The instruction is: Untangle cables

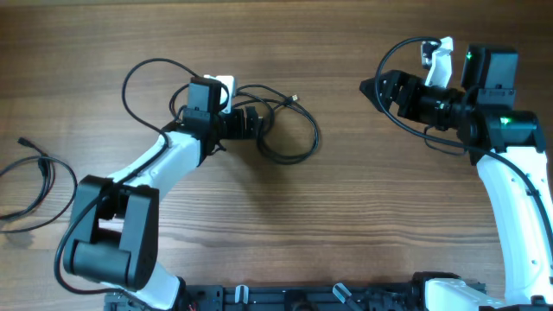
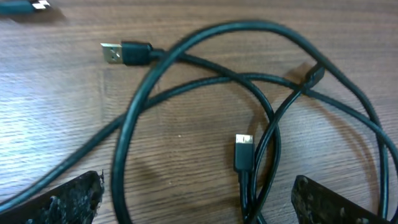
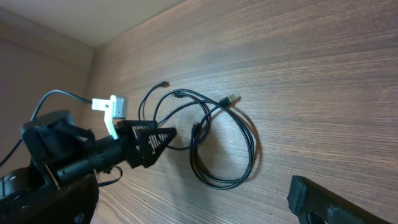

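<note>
A tangle of thin black cords (image 2: 244, 155) with small silver-tipped plugs lies in overlapping loops mid-way across the brown wooden desk (image 1: 346, 225). The left pincer (image 2: 198, 190) sits low over them, spread wide, loops running between its fingers, gripping nothing. The right pincer (image 1: 366, 86) hangs well apart, spread and empty.

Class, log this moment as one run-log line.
stage: untangle cables | left pincer: open, over the tangle | right pincer: open, off to the side | held: nothing
</note>
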`<state>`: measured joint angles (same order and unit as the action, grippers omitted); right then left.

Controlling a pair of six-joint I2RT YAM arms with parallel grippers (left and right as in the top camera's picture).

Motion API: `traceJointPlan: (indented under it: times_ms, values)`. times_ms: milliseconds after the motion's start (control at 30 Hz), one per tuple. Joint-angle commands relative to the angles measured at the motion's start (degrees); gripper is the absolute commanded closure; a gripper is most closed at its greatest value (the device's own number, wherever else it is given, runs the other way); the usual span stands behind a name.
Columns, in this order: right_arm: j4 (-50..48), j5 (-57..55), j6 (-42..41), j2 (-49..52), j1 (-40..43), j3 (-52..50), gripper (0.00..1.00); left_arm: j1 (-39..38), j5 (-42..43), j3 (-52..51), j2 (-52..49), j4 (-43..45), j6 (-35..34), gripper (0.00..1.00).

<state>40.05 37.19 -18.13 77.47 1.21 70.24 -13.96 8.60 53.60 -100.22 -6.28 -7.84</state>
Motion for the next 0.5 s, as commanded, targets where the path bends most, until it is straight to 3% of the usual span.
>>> traceJointPlan:
  times_ms: [0,33,67,133,167,333,467]
  values:
    - [0.09,-0.35,-0.04,0.22,-0.13,0.87,0.00,-0.20,-0.79,0.79,-2.01,0.85,-0.61,0.10]
    - [0.11,-0.33,-0.04,0.22,-0.13,0.87,0.01,-0.20,-0.76,0.79,-2.01,1.44,-1.01,0.32]
    - [0.13,-0.33,-0.02,0.22,-0.13,0.87,0.01,-0.20,-0.76,0.79,-2.01,1.86,-1.79,0.44]
    - [0.28,-0.33,-0.07,0.22,-0.13,0.87,0.01,-0.20,-0.76,0.79,-2.01,3.10,-3.08,0.86]
    - [0.37,-0.33,-0.07,0.22,-0.13,0.87,0.01,-0.20,-0.39,0.79,-2.01,3.67,-3.39,0.96]
    - [0.98,-0.35,-0.02,0.22,-0.13,0.87,0.01,-0.20,1.86,0.81,-1.51,4.90,-3.37,0.96]
    - [1.16,-0.35,0.09,0.22,-0.13,0.72,0.01,-0.02,6.47,2.78,4.81,6.34,-3.61,0.96]
